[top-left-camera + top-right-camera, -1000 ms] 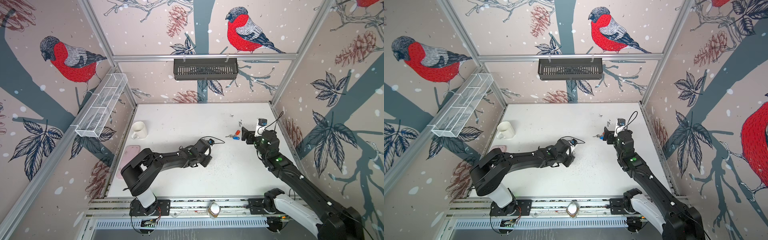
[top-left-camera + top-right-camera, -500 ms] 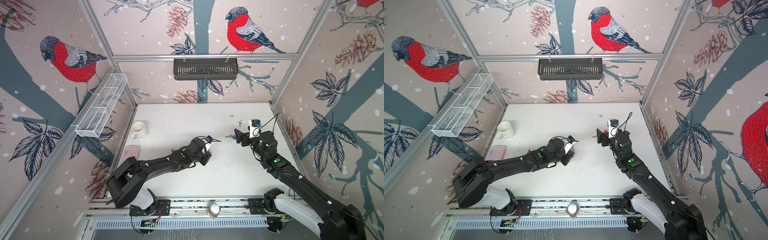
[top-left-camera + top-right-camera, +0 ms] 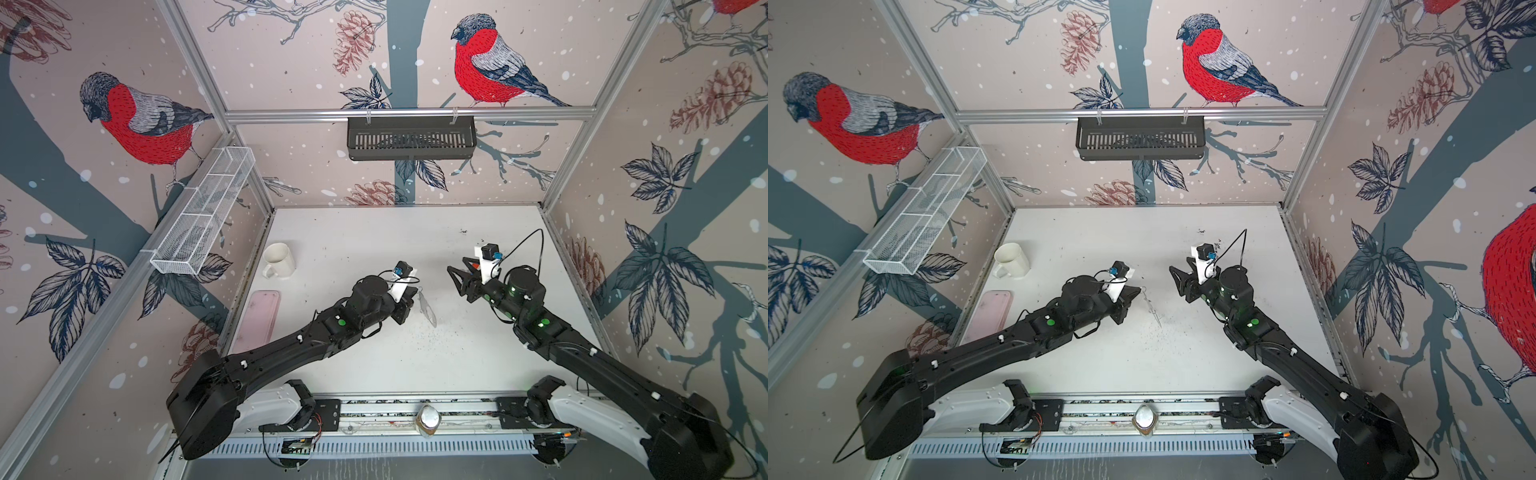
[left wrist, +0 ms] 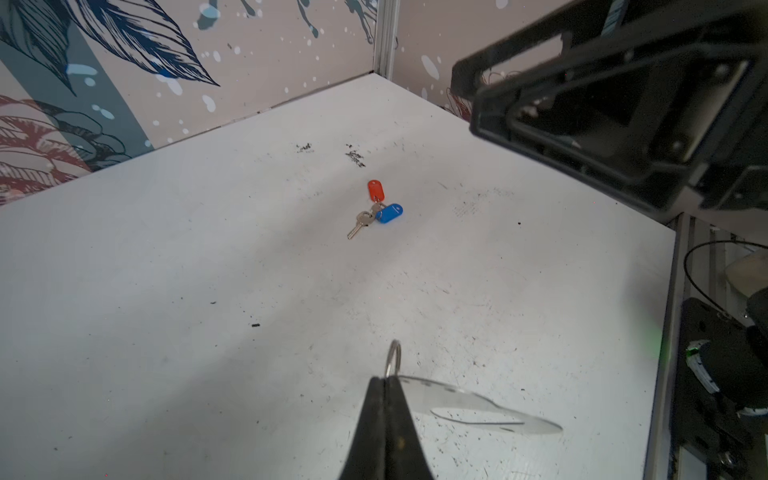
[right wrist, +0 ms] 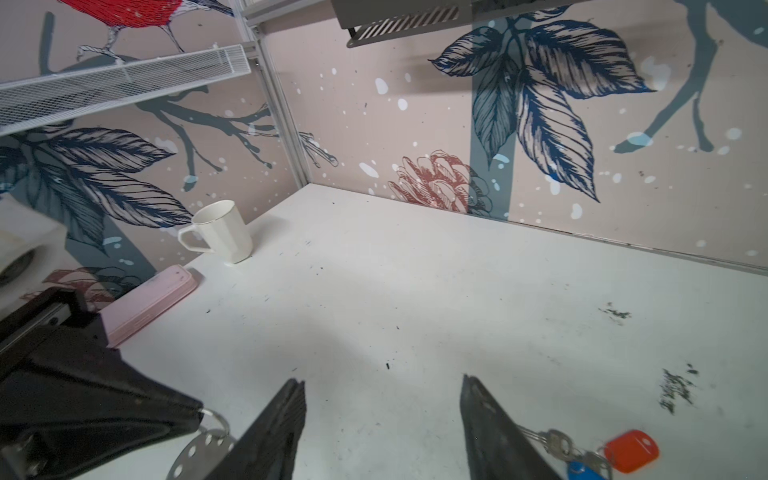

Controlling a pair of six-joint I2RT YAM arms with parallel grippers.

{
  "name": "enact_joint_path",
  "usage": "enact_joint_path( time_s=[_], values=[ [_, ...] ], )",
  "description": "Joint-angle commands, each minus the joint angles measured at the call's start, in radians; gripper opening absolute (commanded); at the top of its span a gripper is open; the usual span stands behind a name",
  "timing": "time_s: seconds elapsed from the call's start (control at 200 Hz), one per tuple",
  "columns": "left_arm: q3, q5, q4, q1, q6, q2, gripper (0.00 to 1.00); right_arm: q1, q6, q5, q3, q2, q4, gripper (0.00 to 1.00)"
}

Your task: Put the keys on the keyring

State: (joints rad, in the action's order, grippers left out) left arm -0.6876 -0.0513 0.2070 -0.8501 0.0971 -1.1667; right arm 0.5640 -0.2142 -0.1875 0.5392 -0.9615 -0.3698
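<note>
Your left jaws are clamped shut on the keyring (image 4: 393, 360), held over the bench (image 4: 187, 291); hold it steady, ring turned rightward. Your right jaws stand partly apart, empty, with the keys (image 5: 559, 442) lying on the bench just beside one jaw. Only the wrist views show the keys; both top views miss them.

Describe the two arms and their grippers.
Both the left arm and right arm are matte black, jointed, with white base segments, green indicator lights and white wrist camera mounts trailing thin black cables. The left gripper and right gripper have black, tapering wedge-shaped fingers.
</note>
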Motion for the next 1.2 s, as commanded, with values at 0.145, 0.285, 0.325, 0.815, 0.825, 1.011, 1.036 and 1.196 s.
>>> enact_joint_path(
  time_s=[0.145,0.285,0.325,0.815,0.825,1.011,1.036,1.196],
  values=[
    [0.002,0.001,0.127,0.013,-0.002,0.074,0.0,0.075,-0.085,-0.156,-0.004,-0.033,-0.153,0.55],
    [0.004,-0.008,0.162,0.014,0.0,0.097,0.0,0.125,-0.061,-0.14,0.019,-0.062,-0.15,0.55],
    [0.005,-0.014,0.17,0.014,-0.002,0.102,0.0,0.133,-0.051,-0.13,0.028,-0.074,-0.142,0.54],
    [0.009,-0.016,0.224,0.015,0.001,0.129,0.0,0.206,0.04,-0.258,0.067,-0.118,-0.107,0.25],
    [0.009,-0.016,0.226,0.015,0.001,0.128,0.0,0.21,0.043,-0.26,0.067,-0.12,-0.107,0.25],
    [0.011,-0.017,0.238,0.014,0.007,0.121,0.0,0.258,0.089,-0.272,0.091,-0.145,-0.095,0.13],
    [0.012,-0.018,0.239,0.014,0.008,0.12,0.0,0.263,0.095,-0.274,0.096,-0.149,-0.094,0.12],
    [0.017,-0.022,0.242,0.014,0.013,0.118,0.0,0.281,0.115,-0.262,0.116,-0.171,-0.087,0.15]
  ],
)
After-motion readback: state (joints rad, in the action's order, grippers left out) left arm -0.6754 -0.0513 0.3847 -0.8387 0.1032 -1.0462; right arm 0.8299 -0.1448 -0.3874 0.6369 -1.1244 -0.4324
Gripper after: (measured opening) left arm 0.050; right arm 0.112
